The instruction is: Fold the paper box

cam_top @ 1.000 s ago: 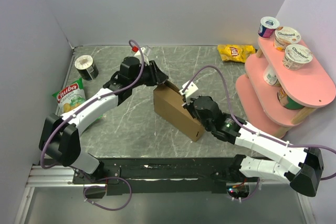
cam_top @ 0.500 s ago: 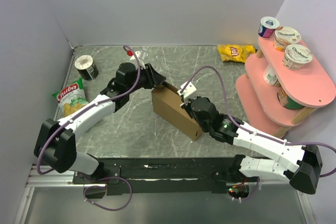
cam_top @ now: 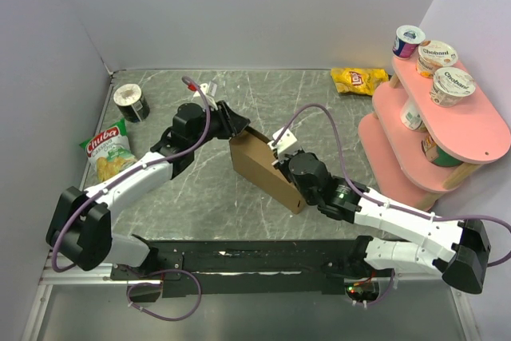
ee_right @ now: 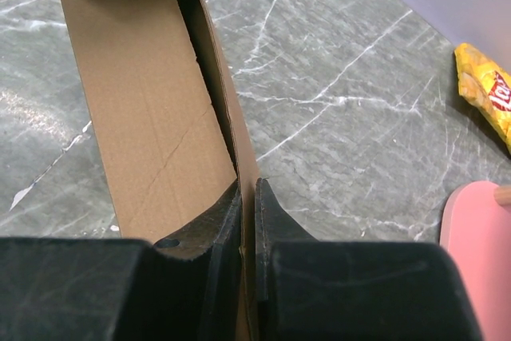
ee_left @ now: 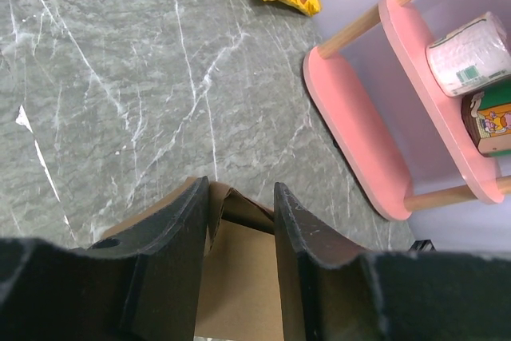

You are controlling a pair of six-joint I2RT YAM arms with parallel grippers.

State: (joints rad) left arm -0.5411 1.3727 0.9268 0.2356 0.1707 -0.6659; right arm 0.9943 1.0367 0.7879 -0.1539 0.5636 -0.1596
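The paper box (cam_top: 267,169) lies near the middle of the table (cam_top: 207,197), between my two arms. It is plain brown cardboard, long and narrow, set slantwise with one end toward the back and the other toward the near edge.

My right end effector (cam_top: 281,161) is clenched on the paper box. In the right wrist view its two black fingers (ee_right: 275,221) pinch the thin upright side wall, with the cardboard edge running straight up between them. The open inside panel of the box lies just to the left of that wall.

My left end effector (cam_top: 239,127) sits at the far end of the box. In the left wrist view its fingers (ee_left: 172,229) stand apart and straddle a folded bit of cardboard. The left finger is against the cardboard's edge. I cannot tell whether they are squeezing the box or only standing around it.

A yellow Lay's bag (cam_top: 359,80) lies at the back of the table, beside a pink tiered rack (cam_top: 479,129) on the right that carries Chobani yogurt cups (cam_top: 453,85). A green Chiba snack bag (cam_top: 106,149) and a dark round container (cam_top: 131,102) lie at the left.
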